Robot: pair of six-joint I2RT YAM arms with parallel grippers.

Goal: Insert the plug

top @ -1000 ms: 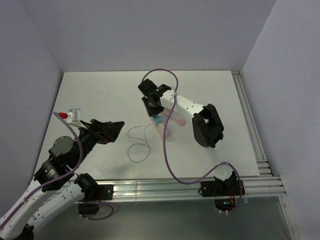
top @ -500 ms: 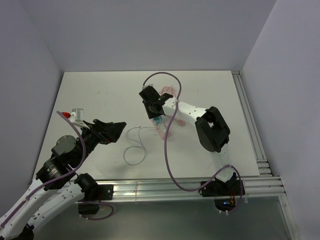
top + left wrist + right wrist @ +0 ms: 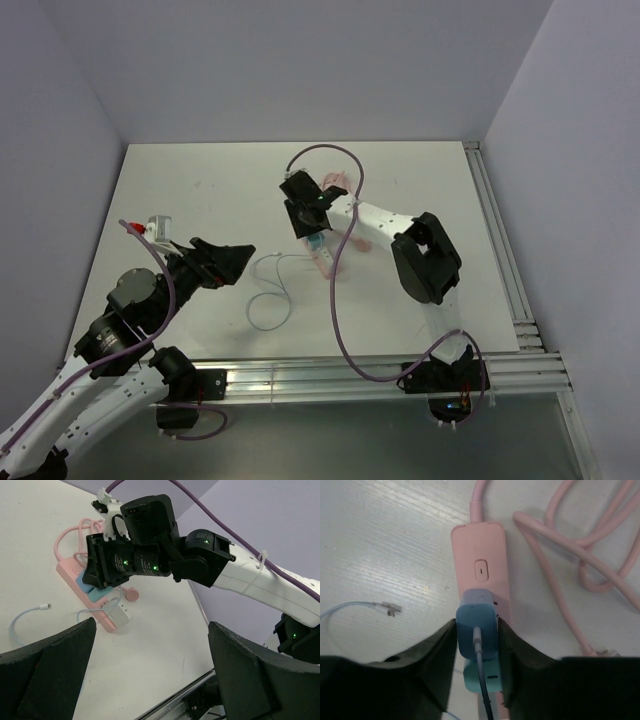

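Right wrist: plug between right hand fingers.

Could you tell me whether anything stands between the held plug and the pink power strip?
Nothing visible does: the right gripper holds the plug directly over the pink power strip, with no object between.

Teal plug, pink power strip with pink cord, white table.
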